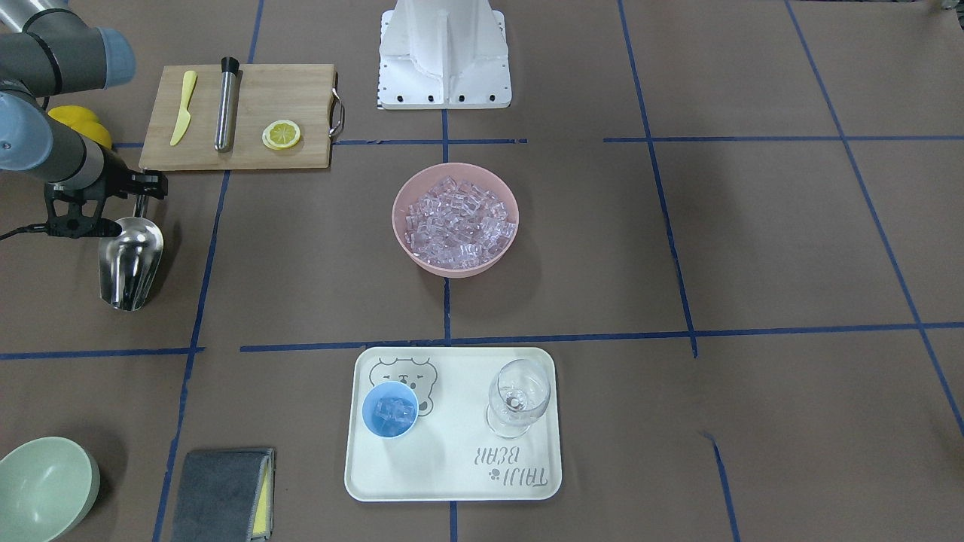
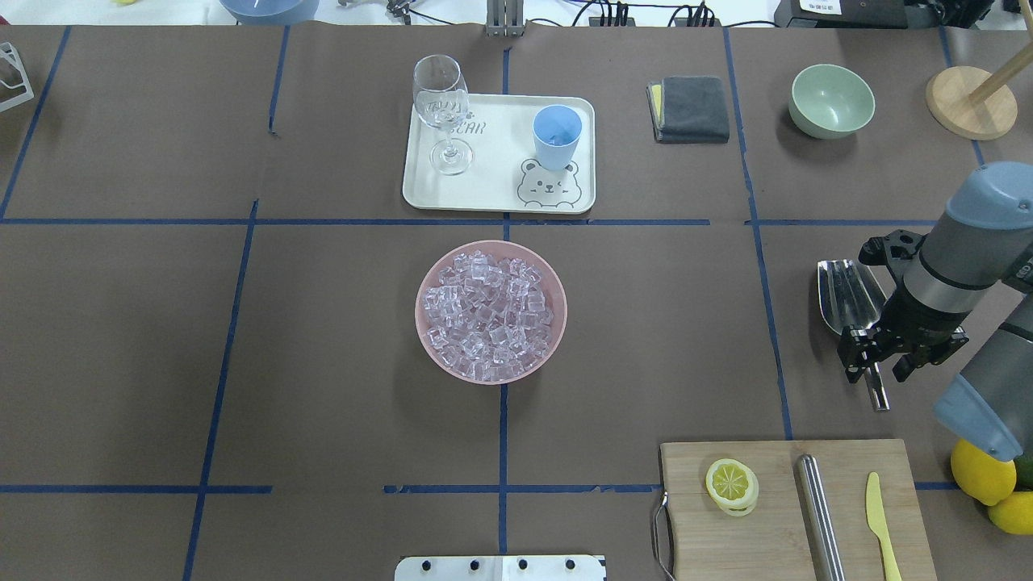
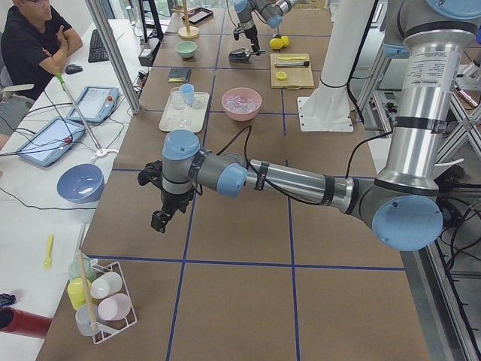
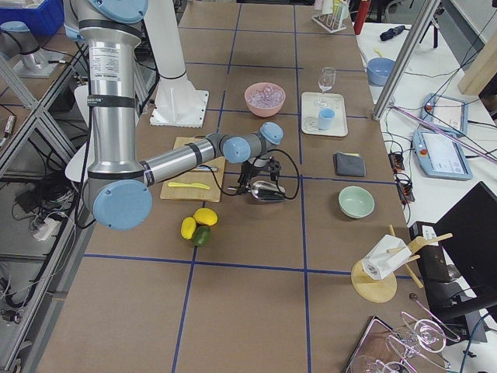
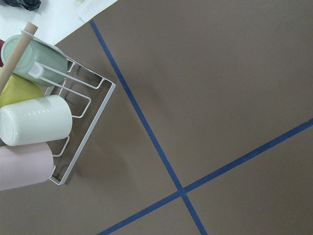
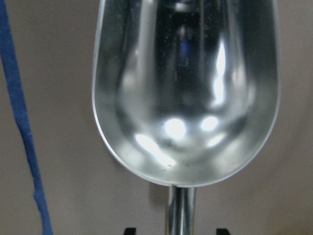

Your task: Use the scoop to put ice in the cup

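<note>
Well, the scoop [image 2: 846, 292] lies flat on the table at 3 o'clock from the pink bowl [image 2: 419, 311], seen from the overhead camera. Its hollow side faces up, and it is shiny and has no ice in it. Its thin handle points back toward the robot, at 6 o'clock, so I think it is easy to reach. The right gripper [image 2: 878, 369] hangs low over that handle. Its two fingers [image 2: 853, 367] stand one on each side of the handle with a gap. So the gripper is spread wide and is not squeezing anything.

The ice [image 2: 488, 315] is a big pile of clear cubes in the pink bowl in the middle of the table. The cup [image 2: 557, 137] stands on the white tray [image 2: 500, 181], at 12 o'clock from the bowl. It is on the 3 o'clock side of the tray, and a wine glass [image 2: 442, 105] is on the 9 o'clock side. The front camera shows a few cubes already in the cup, so some of the job looks done. Bowl and cup sit near each other, likely so the trip with a full scoop is short.

The left gripper [image 3: 161, 218] is far off at the other end of the table, likely to keep out of the way. It is spread wide.
</note>
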